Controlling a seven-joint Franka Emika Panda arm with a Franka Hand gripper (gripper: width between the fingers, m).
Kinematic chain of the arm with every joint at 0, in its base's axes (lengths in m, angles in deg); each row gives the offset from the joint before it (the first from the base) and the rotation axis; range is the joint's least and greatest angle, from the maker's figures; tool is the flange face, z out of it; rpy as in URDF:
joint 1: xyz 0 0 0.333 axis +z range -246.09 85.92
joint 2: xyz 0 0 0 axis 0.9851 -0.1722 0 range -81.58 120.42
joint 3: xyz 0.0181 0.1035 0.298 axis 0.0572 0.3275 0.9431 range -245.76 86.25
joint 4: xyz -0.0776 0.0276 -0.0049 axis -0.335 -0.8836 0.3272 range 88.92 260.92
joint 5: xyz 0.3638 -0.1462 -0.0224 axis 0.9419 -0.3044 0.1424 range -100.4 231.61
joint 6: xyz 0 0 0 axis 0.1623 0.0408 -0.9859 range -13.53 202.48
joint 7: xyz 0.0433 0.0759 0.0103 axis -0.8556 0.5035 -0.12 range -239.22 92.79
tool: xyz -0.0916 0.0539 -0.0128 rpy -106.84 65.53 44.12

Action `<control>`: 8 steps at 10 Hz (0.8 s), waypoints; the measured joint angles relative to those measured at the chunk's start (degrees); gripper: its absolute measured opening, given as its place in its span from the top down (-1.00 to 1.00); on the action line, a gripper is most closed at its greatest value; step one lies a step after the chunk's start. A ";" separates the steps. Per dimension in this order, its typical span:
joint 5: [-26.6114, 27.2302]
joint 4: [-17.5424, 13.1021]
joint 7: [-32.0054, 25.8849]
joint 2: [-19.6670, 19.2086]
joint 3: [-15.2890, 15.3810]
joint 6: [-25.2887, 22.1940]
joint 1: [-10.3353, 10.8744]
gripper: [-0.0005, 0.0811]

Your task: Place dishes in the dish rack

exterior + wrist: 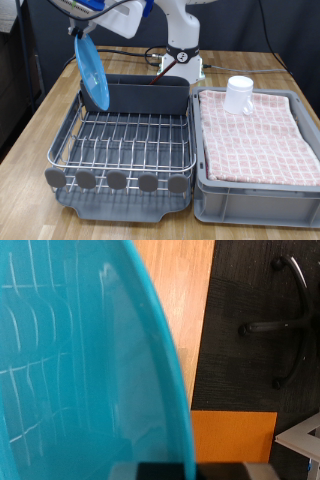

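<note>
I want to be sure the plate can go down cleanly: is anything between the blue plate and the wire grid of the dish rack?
Nothing visible. The plate hangs on edge from the gripper over the exterior view's left part of the dish rack, whose wires below look bare. The cup stands apart on the checked cloth.

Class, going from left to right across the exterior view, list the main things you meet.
Round flat light-blue plate held on edge → silver wire dish rack in its dark grey tray → grey bin lined with pink checked cloth, plain white cup on it.

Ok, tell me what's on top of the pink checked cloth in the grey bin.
A white cup stands upside down on the pink checked cloth, towards the back of the grey bin. Nothing else shows on it. What lies under the cloth is covered.
</note>
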State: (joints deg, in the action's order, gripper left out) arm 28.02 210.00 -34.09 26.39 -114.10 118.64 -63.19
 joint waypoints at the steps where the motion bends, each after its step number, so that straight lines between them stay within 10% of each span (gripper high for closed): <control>1: 0.41 -0.01 -0.55 0.00 0.03 0.38 0.07 0.95; 8: -0.30 -0.01 -0.55 -0.92 0.59 0.79 0.19 0.95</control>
State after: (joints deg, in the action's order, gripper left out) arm 27.71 209.99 -34.64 25.47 -113.51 119.43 -62.99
